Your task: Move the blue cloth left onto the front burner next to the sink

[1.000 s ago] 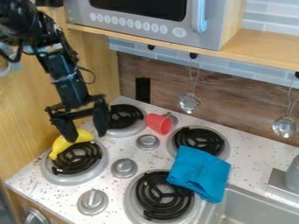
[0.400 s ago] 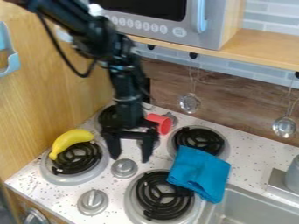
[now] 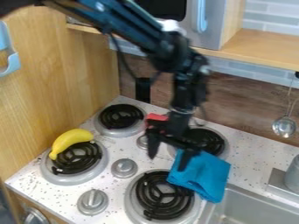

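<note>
Now, a spread end effector [image 3: 168,162] hangs over the edge of a blue cloth [image 3: 204,176], pinching nothing.
The cloth lies across two burners' edges on the speckled worktop [image 3: 35,186], seemingly not yet gripped or lifted; contact is unclear. The yellow banana [image 3: 71,139] looks settled on a left burner [image 3: 78,158].

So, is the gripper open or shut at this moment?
Open: the gripper has its two fingers apart, a gap showing between them, one in front of the blue cloth.
</note>
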`<state>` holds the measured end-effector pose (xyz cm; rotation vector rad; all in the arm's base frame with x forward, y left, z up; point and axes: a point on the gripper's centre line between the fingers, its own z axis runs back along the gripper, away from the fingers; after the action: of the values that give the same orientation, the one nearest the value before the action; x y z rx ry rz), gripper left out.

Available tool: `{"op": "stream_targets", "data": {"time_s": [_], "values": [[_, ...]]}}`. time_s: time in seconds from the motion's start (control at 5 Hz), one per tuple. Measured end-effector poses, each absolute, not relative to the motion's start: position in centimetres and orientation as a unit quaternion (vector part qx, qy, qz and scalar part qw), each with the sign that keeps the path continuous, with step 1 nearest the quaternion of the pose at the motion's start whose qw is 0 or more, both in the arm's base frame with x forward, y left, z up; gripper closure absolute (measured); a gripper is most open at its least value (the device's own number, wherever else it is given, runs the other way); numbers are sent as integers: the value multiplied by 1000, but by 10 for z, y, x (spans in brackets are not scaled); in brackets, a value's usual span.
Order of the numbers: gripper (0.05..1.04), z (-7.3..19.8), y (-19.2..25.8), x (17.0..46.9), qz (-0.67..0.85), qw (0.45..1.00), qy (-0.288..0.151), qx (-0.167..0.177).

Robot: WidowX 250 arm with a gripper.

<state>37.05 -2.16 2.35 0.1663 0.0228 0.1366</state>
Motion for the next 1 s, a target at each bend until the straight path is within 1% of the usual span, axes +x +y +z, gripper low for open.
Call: {"op": "stream_targets", "data": {"time_s": [0.2,0.4,0.6,0.8,1.0], "values": [[77,25,-40,392,49,994,-19,101],[77,19,-41,409,51,993,-36,104],[77,12,-41,418,66,991,-63,102],[77,-3,-39,418,74,989,-90,95],[77,-20,-28,410,85,988,-93,86]]}}
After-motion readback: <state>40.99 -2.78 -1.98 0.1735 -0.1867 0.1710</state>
